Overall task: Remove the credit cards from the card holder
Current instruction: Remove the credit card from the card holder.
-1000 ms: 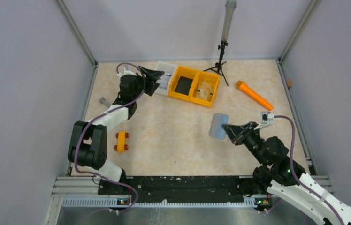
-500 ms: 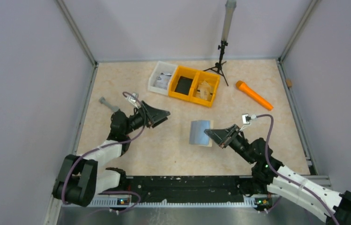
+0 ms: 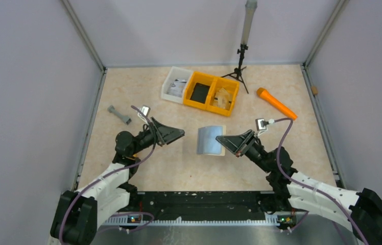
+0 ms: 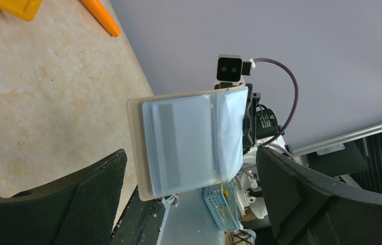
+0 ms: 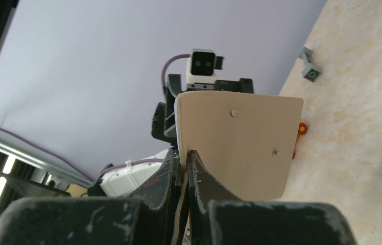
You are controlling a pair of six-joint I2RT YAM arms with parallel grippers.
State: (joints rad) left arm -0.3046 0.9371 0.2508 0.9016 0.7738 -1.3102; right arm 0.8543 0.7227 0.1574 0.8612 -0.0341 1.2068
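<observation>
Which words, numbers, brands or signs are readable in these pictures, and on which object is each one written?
No text is readable in any view.
On the card holder: the cards behind the clear sleeve show no legible print.
In the white bin: dark marks on the item inside, too small to read.
On the black round motor behind the holder: a pale label, too blurred to read.

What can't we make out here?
- Card count: left wrist view, the shiny clear sleeve of the thin tan card holder shows only the front card.
- Card print: same view, washed out by glare.
- Sleeve side: right wrist view, hidden by the holder's tan back, pinched in the right gripper.
- White plastic bin contents: top view, too small.
</observation>
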